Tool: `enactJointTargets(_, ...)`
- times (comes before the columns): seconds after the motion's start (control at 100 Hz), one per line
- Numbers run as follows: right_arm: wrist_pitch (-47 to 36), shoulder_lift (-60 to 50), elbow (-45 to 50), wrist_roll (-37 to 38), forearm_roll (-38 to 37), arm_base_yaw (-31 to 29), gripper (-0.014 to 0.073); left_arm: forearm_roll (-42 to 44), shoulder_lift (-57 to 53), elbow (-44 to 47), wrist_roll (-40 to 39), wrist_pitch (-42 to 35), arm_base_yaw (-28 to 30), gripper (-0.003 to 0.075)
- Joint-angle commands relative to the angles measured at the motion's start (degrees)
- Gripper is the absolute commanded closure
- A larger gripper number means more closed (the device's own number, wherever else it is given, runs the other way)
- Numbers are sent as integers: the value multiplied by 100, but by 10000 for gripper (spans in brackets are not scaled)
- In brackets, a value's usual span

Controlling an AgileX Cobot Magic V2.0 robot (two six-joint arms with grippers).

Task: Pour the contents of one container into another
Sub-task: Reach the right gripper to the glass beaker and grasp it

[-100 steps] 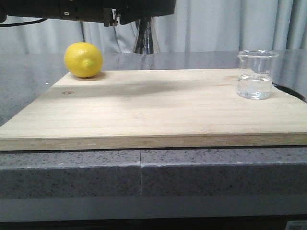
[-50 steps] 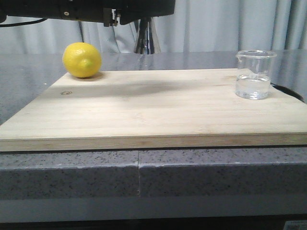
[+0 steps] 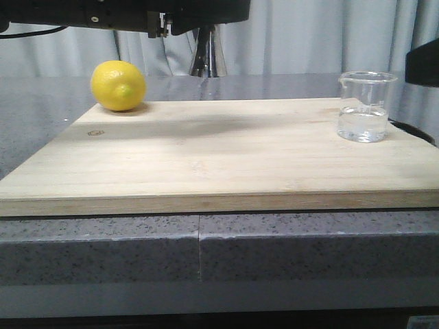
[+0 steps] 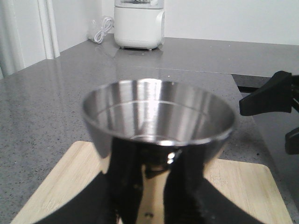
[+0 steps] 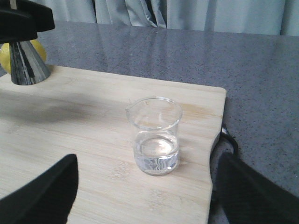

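Observation:
The clear glass beaker [image 3: 363,106] stands upright near the right edge of the wooden board [image 3: 206,164], about a third full of clear liquid. In the right wrist view the beaker [image 5: 156,135] sits just ahead of my right gripper [image 5: 147,196], whose fingers are spread wide, open and not touching it. My left gripper [image 4: 152,182] is shut on the narrow waist of the steel jigger [image 4: 159,116], with the empty upper cup facing the camera. The jigger [image 3: 208,58] hangs upright above the board's far edge, casting a shadow on the wood.
A yellow lemon [image 3: 119,86] lies at the board's far left corner, close to the jigger [image 5: 25,65]. A black cable [image 5: 229,137] curls off the board's right edge. The board rests on a grey speckled counter [image 3: 206,247]. A white appliance [image 4: 138,25] stands far back.
A dark part of the right arm has come into the front view at the right edge, near the beaker. The left gripper with the jigger has barely moved.

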Motion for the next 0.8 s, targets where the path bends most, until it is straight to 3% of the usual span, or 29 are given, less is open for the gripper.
enactJointTargets(0.0,-1015,391,-126,35,-6,97,46,-510,-338,-162,-53,617,-49,515)
enactJointTargets(0.16,-1992,1248,-126,563,-85,120,46,-510,-338,-162,-53,617,-49,515)
enactJointTargets(0.36,-3220,2199,-126,1808,-1148,120,46,-510,-338,-162,-53,617,-49,515)
enactJointTargets(0.62,-4556,3361,-126,1922,-1257,110,46,-510,-338,-162,-53,617,-49,515)
enactJointTargets(0.79,-4559,3810,-450,1933,-1256,110,46,-510,-338,-162,-53,617,-49,515)
